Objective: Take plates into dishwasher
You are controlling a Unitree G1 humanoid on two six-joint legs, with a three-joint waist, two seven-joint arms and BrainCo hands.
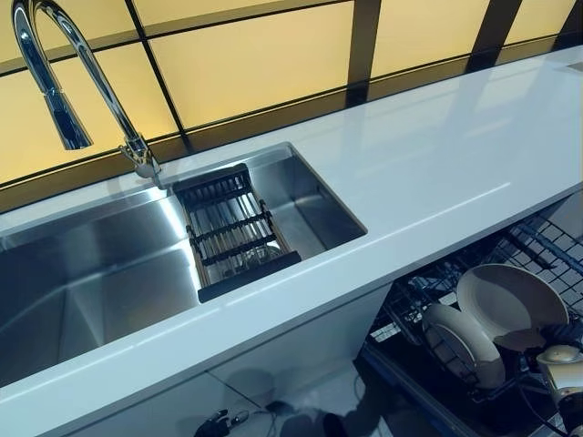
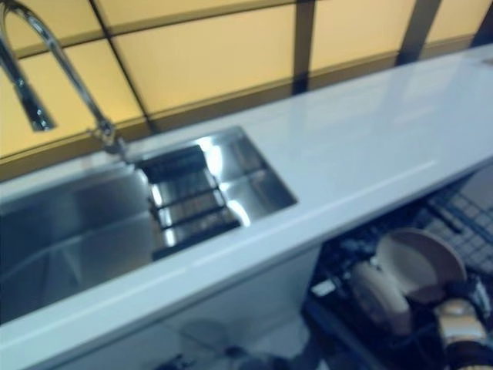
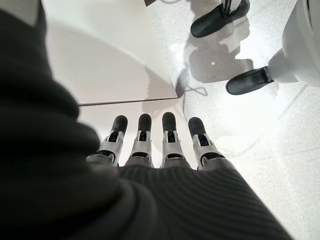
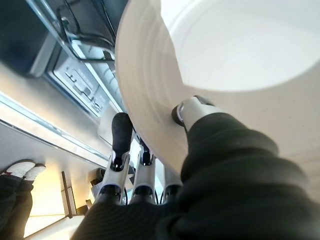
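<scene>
Long white glossy countertop (image 1: 437, 173) under yellow panelled wall (image 1: 255, 55). Steel sink (image 1: 91, 273), black drain rack (image 1: 232, 232), curved chrome faucet (image 1: 55, 82). Right hand (image 4: 150, 170) pinches round white plate (image 1: 510, 300) over dishwasher wire rack (image 1: 537, 241), second white plate (image 1: 465, 341) upright beside. Left hand (image 3: 155, 150) fingers straight, empty, above speckled floor (image 3: 260, 130).

silver dark-tipped fingers (image 3: 142, 145), ribbed cover

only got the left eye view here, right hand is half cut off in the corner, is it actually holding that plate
Observer: yes, in the right wrist view the right hand pinches the plate at its rim, thumb on the front face, fingers behind.
Operator: and the left hand, barely see it
Observer: the left hand hangs open and holds nothing, fingers straight, pointing at the floor beside a white cabinet panel.
Operator: anyone nearby
Observer: a person's white shoes show at the edge of the right wrist view.
</scene>
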